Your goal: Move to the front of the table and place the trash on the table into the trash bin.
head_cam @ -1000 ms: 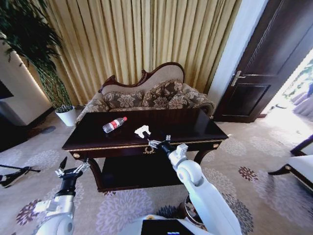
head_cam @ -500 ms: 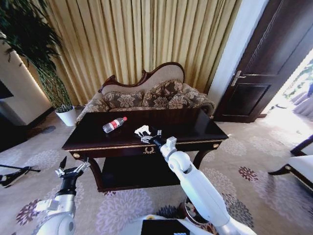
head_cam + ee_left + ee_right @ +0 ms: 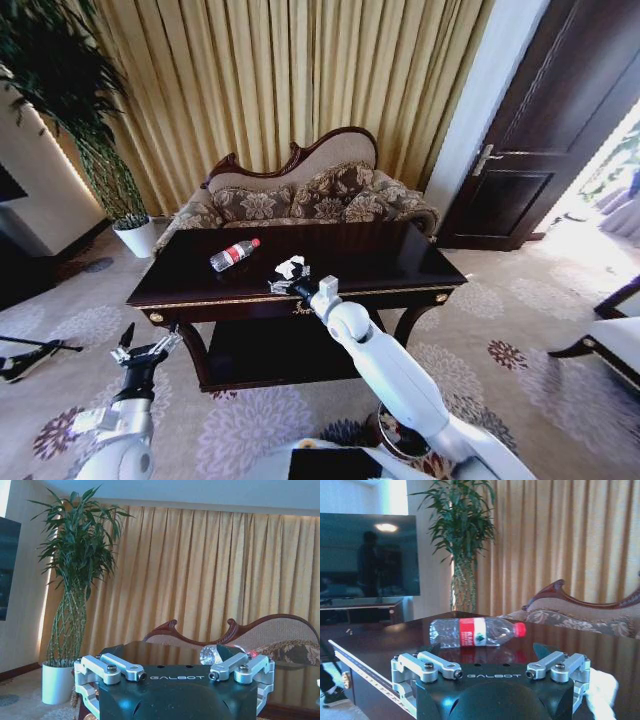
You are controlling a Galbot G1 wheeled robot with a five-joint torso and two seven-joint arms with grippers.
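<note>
The dark glossy table point(image 3: 390, 262) stands in front of me. On it lie a clear bottle with a red label point(image 3: 234, 254) and a crumpled white paper scrap point(image 3: 291, 267). My right gripper point(image 3: 283, 286) hovers open over the table's front edge, just in front of the paper. Its wrist view has the bottle point(image 3: 477, 631) lying ahead between the spread fingers and the paper point(image 3: 601, 692) beside one finger. My left gripper point(image 3: 145, 348) hangs open, low and left of the table. A dark round trash bin point(image 3: 388, 432) on the floor is partly hidden behind my right arm.
A patterned sofa point(image 3: 300, 195) stands behind the table against gold curtains. A white plant pot point(image 3: 137, 237) sits at the far left, a dark door point(image 3: 540, 130) at the right, and a bench point(image 3: 612, 340) at the right edge. A TV point(image 3: 367, 555) is off to one side.
My right arm has reached left and forward along the table's front edge, from near the gold emblem to beside the paper scrap. The left arm has not moved.
</note>
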